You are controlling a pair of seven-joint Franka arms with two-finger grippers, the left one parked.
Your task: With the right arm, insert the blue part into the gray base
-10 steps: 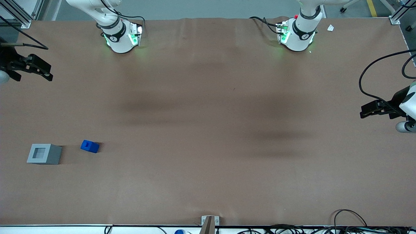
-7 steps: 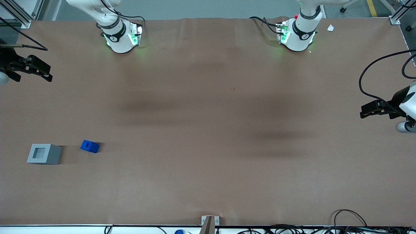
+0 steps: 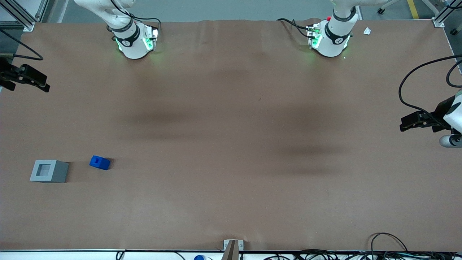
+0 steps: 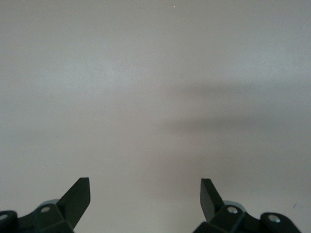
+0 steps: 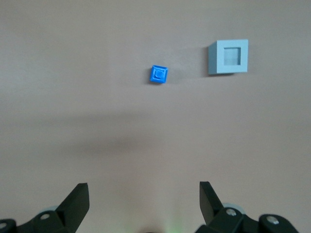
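Observation:
The blue part (image 3: 99, 162) lies on the brown table toward the working arm's end, beside the gray base (image 3: 48, 171), a small gap between them. The base stands upright with its square socket facing up and empty. The right arm's gripper (image 3: 42, 84) hangs high over the table's edge at the working arm's end, farther from the front camera than both objects and well apart from them. In the right wrist view the gripper (image 5: 143, 193) is open and empty, with the blue part (image 5: 159, 74) and the gray base (image 5: 228, 57) far ahead of its fingertips.
The two white arm bases (image 3: 133, 39) (image 3: 330, 38) stand at the table's edge farthest from the front camera. A small metal bracket (image 3: 232, 247) and loose cables (image 3: 389, 245) sit at the nearest edge. The parked gripper (image 3: 415, 122) hangs at its own end.
The right arm's gripper has shifted outward toward the working arm's end of the table, partly leaving the front view. The blue part and the gray base have not moved.

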